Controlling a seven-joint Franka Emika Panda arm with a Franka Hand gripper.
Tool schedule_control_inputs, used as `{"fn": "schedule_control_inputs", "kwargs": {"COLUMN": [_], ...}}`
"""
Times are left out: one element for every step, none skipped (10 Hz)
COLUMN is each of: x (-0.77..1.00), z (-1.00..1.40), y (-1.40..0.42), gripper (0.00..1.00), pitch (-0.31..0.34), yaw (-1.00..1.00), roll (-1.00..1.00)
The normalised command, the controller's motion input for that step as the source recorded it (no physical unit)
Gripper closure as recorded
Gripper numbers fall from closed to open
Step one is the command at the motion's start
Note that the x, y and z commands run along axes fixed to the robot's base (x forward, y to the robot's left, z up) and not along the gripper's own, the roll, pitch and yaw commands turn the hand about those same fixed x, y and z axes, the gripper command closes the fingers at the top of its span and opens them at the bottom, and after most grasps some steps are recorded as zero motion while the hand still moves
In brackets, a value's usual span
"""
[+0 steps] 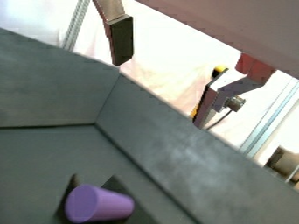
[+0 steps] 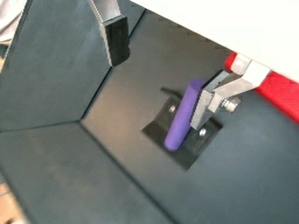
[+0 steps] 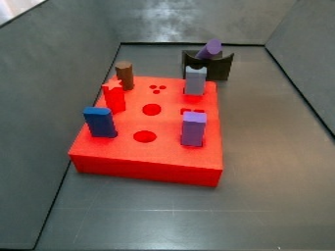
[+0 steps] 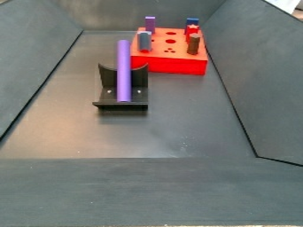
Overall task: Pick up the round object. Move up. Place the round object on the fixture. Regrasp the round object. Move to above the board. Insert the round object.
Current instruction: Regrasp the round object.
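**Rod resting on the fixture, gripper clear above it**

On the dark bin floor, the fixture (image 4: pixel 120 92) stands apart from the red board (image 3: pixel 151 132), and the purple rod (image 4: pixel 122 69) lies in its cradle. Both side views show the rod free of any contact other than the fixture; no part of the arm appears in them. Seen in a wrist view, the rod (image 2: pixel 183 114) lies along the fixture (image 2: pixel 184 129), whose base plate shows beneath it. The gripper (image 2: pixel 170 66) hangs above this spot with its jaws apart and nothing between them: one finger (image 2: pixel 115 39) is on one side, while the opposite finger (image 2: pixel 216 96) overlaps the rod's upper end in the picture without clearly touching it. Another wrist view catches only the rod's end (image 1: pixel 96 203) near the frame's edge, below the open fingers (image 1: pixel 121 39).

On the board stand a blue peg (image 3: pixel 100 122), a red peg (image 3: pixel 114 97), a brown peg (image 3: pixel 124 75), a short purple peg (image 3: pixel 194 128) and a grey-blue peg (image 3: pixel 195 80); round holes (image 3: pixel 147 110) remain open between them.
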Motion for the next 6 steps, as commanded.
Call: {"fn": "schedule_control_inputs", "kwargs": {"x": [0.10, 0.10, 0.09, 0.08, 0.08, 0.03], "z": [-0.01, 0.00, 0.00, 0.00, -0.01, -1.00], "y": [-0.05, -0.04, -0.04, -0.04, -0.04, 0.04], "gripper": [0.00, 0.00, 0.00, 0.00, 0.00, 0.00], "pitch": [0.175, 0.138, 0.118, 0.076, 0.041, -0.058], "yaw": [0.18, 0.21, 0.21, 0.22, 0.21, 0.33], "roll": [0.55, 0.33, 0.26, 0.20, 0.17, 0.22]}}
